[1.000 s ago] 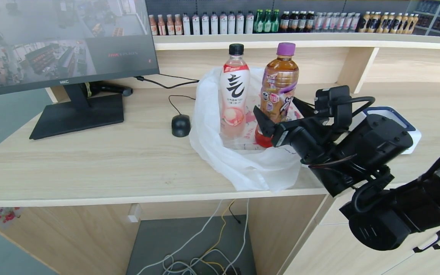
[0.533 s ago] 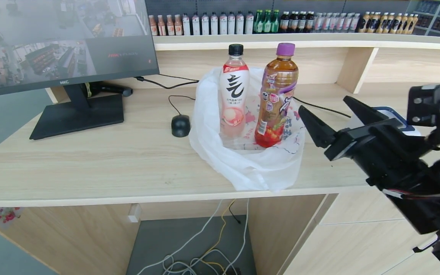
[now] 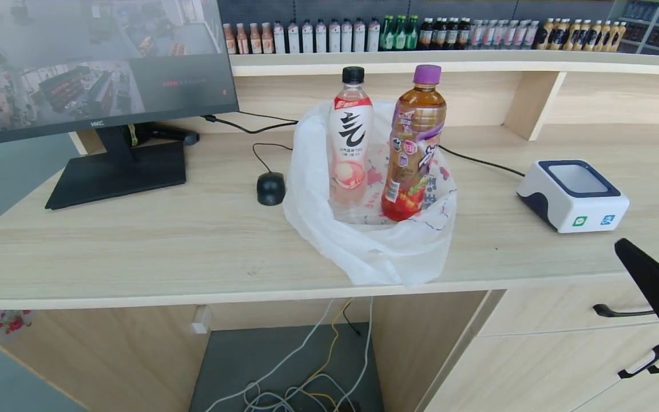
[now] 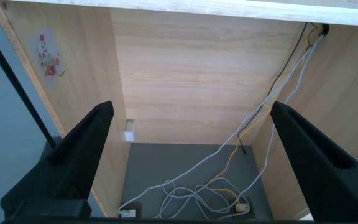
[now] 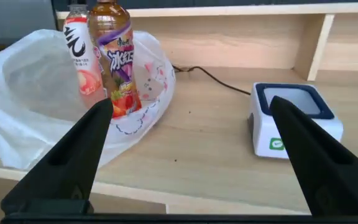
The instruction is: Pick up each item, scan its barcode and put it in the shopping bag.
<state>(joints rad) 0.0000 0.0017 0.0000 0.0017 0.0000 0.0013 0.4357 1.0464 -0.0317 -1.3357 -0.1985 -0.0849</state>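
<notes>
Right gripper (image 5: 191, 102) apart from brown bottle (image 5: 114, 59)

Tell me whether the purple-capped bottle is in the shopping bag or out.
In. The purple-capped bottle stands upright inside the shopping bag, its plastic rising around the base, beside the pink bottle.

L gripper (image 4: 191, 107) was spread wide, both black fingers (image 4: 79, 149) well apart w/ nothing between them. Beyond it stood the wood back panel (image 4: 185, 68) under the counter. White, yellow & black cables (image 4: 272, 93) hung down in front of the panel and lay coiled on the dark grey floor (image 4: 160, 165). Small white bracket (image 4: 129, 135) sat at the panel's base. A flower sticker (image 4: 48, 56) was on the side panel, w/ a thin black rod (image 4: 11, 81) slanting to the left of it.
</notes>
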